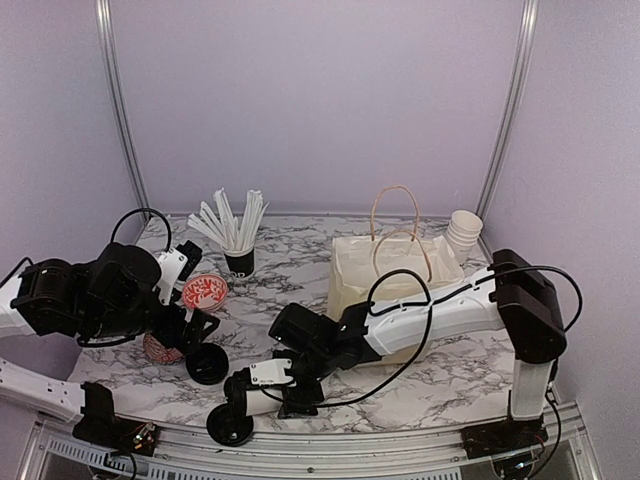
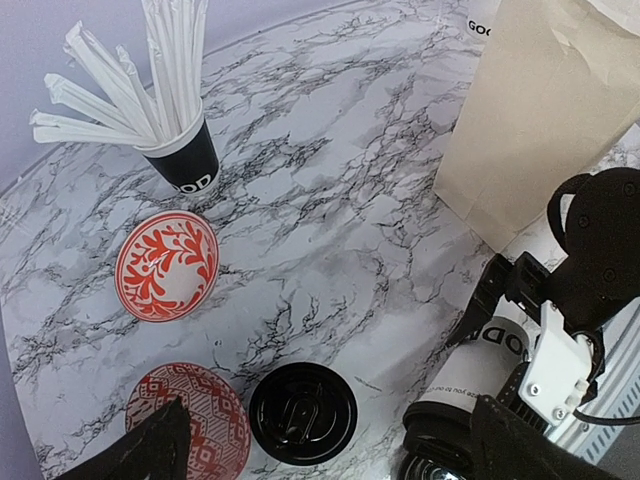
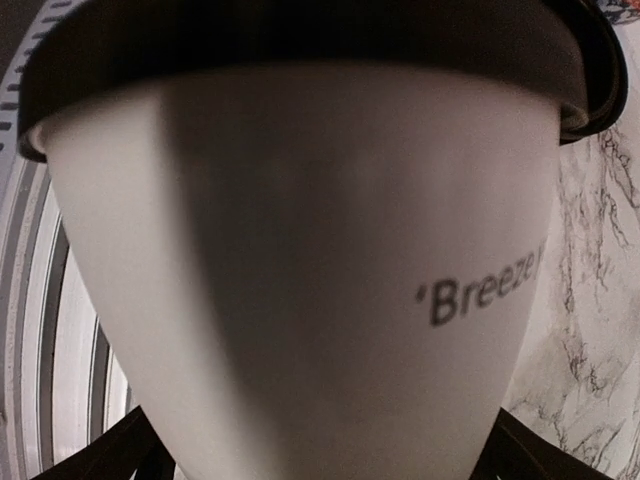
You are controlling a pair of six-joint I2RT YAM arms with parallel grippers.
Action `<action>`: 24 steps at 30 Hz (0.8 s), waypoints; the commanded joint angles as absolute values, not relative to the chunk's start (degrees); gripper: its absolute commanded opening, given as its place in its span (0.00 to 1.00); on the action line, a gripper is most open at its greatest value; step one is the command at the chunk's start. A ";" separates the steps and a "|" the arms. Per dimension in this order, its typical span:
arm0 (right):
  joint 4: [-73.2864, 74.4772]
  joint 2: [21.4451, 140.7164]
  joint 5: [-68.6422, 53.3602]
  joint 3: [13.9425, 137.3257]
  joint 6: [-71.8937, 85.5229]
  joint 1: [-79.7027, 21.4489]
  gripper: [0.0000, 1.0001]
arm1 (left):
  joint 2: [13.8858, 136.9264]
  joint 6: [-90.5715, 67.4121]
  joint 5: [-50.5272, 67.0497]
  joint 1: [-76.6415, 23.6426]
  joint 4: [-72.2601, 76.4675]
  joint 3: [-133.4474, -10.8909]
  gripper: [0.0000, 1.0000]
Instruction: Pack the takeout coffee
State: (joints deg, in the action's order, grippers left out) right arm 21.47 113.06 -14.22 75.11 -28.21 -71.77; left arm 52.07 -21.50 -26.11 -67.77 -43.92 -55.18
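Here the toppled coffee cup [image 2: 465,370] lies along the bench's [image 2: 330,200] near edge, with its lid near-left and its base pointing into the right fingers [image 3: 100,455]. They straddle it, spread wide; whether they press I cannot tell. The left fingers [image 2: 140,450] hang open over a loose black lid.

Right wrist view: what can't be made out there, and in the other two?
- Right wrist: lying cup fills the frame; lettering cut off after "Breeze" by the right edge; fingers of the right gripper show only at the bottom corners, so contact is unclear.
- Top: bag interior hidden by its walls.
- Left wrist: white cup behind the bag cut off by the top edge.
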 commanded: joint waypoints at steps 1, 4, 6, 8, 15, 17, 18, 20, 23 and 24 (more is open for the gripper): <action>19.83 112.08 -13.02 76.42 -25.73 -71.92 0.88 | 51.11 -20.77 -25.53 -67.76 -42.71 -55.25 0.98; 20.54 108.29 -13.74 76.59 -26.19 -70.94 0.82 | 50.24 -18.20 -23.49 -67.76 -43.27 -56.68 0.96; 20.39 104.81 -17.34 76.44 -26.28 -69.44 0.79 | 49.44 -15.50 -19.95 -67.76 -43.19 -58.14 0.94; 19.76 101.92 -20.66 76.38 -26.19 -67.77 0.76 | 49.46 -11.94 -14.36 -67.81 -42.92 -59.31 0.92; 21.76 102.94 -23.55 76.62 -29.47 -66.22 0.86 | 51.69 -8.97 -8.16 -67.85 -42.72 -60.18 0.90; 23.41 105.52 -21.37 76.91 -29.79 -67.63 0.92 | 52.10 -9.49 -7.84 -67.85 -42.73 -60.28 0.90; 23.54 106.65 -19.57 76.86 -29.77 -68.29 0.95 | 52.20 -9.62 -7.83 -67.85 -42.73 -60.29 0.90; 23.32 108.43 -19.04 76.88 -29.52 -68.85 0.97 | 52.05 -9.71 -7.86 -67.85 -42.71 -60.29 0.90; 23.41 110.34 -18.96 77.41 -29.71 -69.67 0.99 | 51.06 -9.76 -8.58 -67.85 -42.69 -59.87 0.90; 23.65 110.99 -18.55 77.80 -29.86 -69.96 0.99 | 50.48 -9.87 -8.90 -67.85 -42.64 -59.59 0.90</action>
